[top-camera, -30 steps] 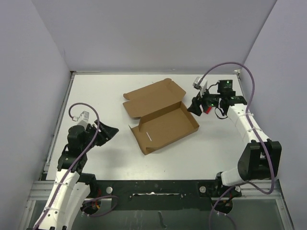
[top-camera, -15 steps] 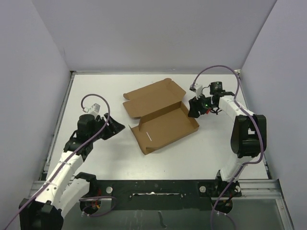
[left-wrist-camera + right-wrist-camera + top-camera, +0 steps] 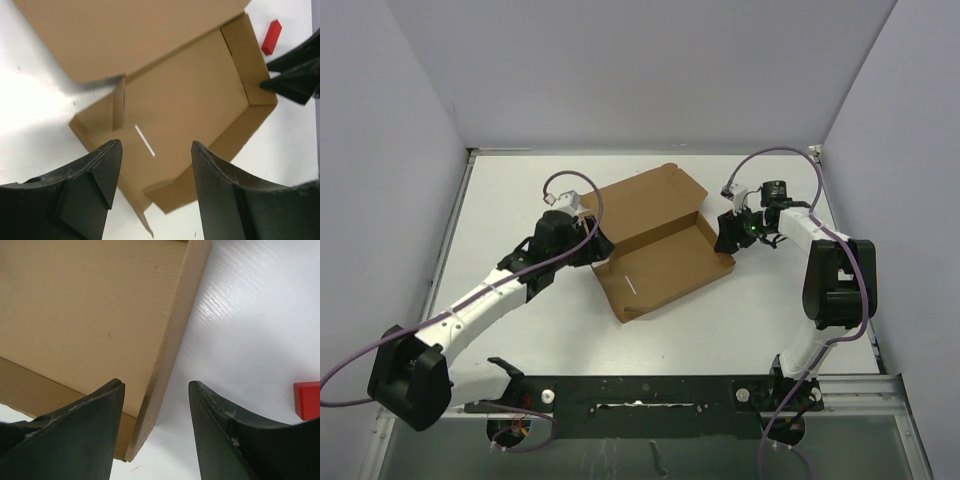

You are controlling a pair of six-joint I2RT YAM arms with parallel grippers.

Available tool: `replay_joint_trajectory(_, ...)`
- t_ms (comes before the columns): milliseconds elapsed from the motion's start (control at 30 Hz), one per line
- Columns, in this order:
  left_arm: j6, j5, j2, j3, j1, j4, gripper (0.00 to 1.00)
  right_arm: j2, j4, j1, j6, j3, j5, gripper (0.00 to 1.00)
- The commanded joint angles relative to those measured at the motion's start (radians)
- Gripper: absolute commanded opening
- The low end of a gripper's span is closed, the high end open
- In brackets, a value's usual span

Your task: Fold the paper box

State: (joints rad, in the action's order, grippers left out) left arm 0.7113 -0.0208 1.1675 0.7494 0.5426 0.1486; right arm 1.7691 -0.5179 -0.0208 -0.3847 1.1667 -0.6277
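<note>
The brown cardboard paper box (image 3: 665,262) lies open in the middle of the table, its shallow tray near and its flat lid (image 3: 642,205) spread behind. My left gripper (image 3: 597,247) is open over the tray's left corner; in the left wrist view (image 3: 156,145) its jaws frame the tray floor (image 3: 190,95) and hold nothing. My right gripper (image 3: 725,233) is open at the tray's right wall; in the right wrist view (image 3: 156,385) the wall's edge (image 3: 165,370) stands between the jaws, untouched as far as I can tell.
A small red block (image 3: 271,36) lies on the white table just right of the box, beside my right gripper; it also shows in the right wrist view (image 3: 307,400). Grey walls enclose the table on three sides.
My left arm has swung from the table's left side forward and right to the box's left corner. My right gripper has edged closer to the box's right wall.
</note>
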Motion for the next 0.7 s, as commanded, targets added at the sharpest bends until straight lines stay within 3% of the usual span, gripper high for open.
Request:
replay_joint_trajectory(0, -0.103, 0.084, 0.110, 0.188, 0.011, 0.049, 0.56, -0.049, 0.001, 0.005, 0.003, 0.001, -0.065, 0.55)
replay_joint_trajectory(300, -0.157, 0.143, 0.268, 0.277, 0.049, 0.094, 0.51, -0.036, -0.038, -0.009, -0.004, 0.013, -0.111, 0.52)
replay_joint_trajectory(667, -0.169, 0.139, 0.218, 0.239, 0.049, 0.053, 0.50, -0.093, -0.077, -0.012, -0.008, -0.025, -0.161, 0.50)
